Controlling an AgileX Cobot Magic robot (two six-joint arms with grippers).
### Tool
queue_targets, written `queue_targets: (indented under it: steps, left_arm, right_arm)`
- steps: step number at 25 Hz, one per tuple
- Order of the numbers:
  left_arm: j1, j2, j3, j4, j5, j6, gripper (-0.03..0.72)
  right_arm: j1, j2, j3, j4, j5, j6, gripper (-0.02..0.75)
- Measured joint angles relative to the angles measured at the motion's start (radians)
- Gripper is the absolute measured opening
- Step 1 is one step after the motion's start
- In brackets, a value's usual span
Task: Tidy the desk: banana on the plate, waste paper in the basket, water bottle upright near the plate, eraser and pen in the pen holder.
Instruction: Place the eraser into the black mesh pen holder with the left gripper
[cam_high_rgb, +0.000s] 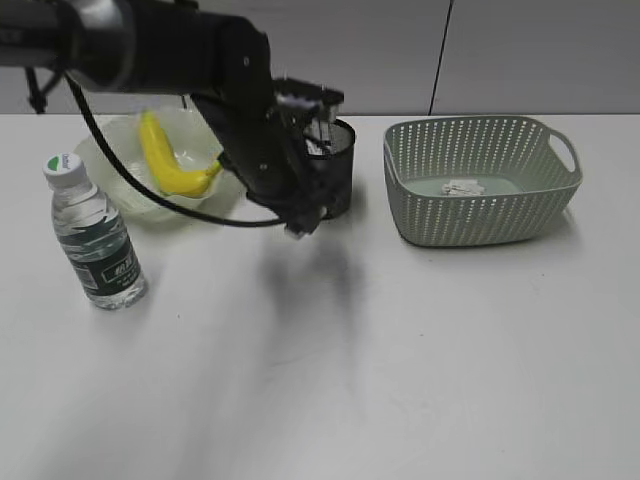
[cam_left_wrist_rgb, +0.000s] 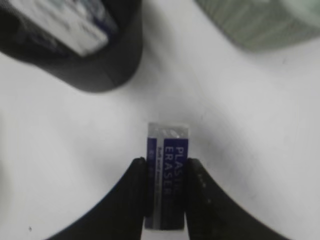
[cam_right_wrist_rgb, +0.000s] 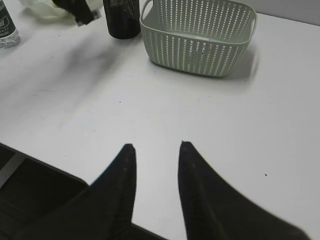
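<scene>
My left pincer (cam_left_wrist_rgb: 166, 192) has its two black fingers pressed on the long sides of the eraser (cam_left_wrist_rgb: 167, 172), a small white and blue block with a printed sleeve. In the left wrist view it hangs above the bare tabletop (cam_left_wrist_rgb: 240, 150), and the pen holder (cam_left_wrist_rgb: 95, 60) is close by, up and to the left. In the exterior view my left arm is in front of the pen holder (cam_high_rgb: 340, 170), so I can hardly see the eraser there.

I think the eraser is light and a bit rubbery. It will not break. The paper sleeve may be smooth, so it could slide if I pinch it loosely. Holding it across the middle of its narrow sides, like now, looks right to me.

My right pincer (cam_right_wrist_rgb: 155, 150) is open with nothing in it, high over the near edge of the tabletop.

The banana (cam_high_rgb: 168, 160) lies in the plate (cam_high_rgb: 110, 185). The water bottle (cam_high_rgb: 95, 240) stands up just beside the plate. The waste paper (cam_high_rgb: 463, 187) is in the basket (cam_high_rgb: 480, 180).
</scene>
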Motion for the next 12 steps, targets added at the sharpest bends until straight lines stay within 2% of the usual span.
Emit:
queue_targets:
  steps: [5, 12]
  left_arm:
    - [0.010, -0.084, 0.000, -0.003, -0.215, 0.000, 0.175]
    - [0.044, -0.027, 0.000, -0.057, -0.509, 0.000, 0.175]
  right_arm:
    - [0.000, 0.000, 0.000, 0.000, 0.000, 0.000, 0.244]
    - [0.000, 0.000, 0.000, 0.000, -0.001, 0.001, 0.244]
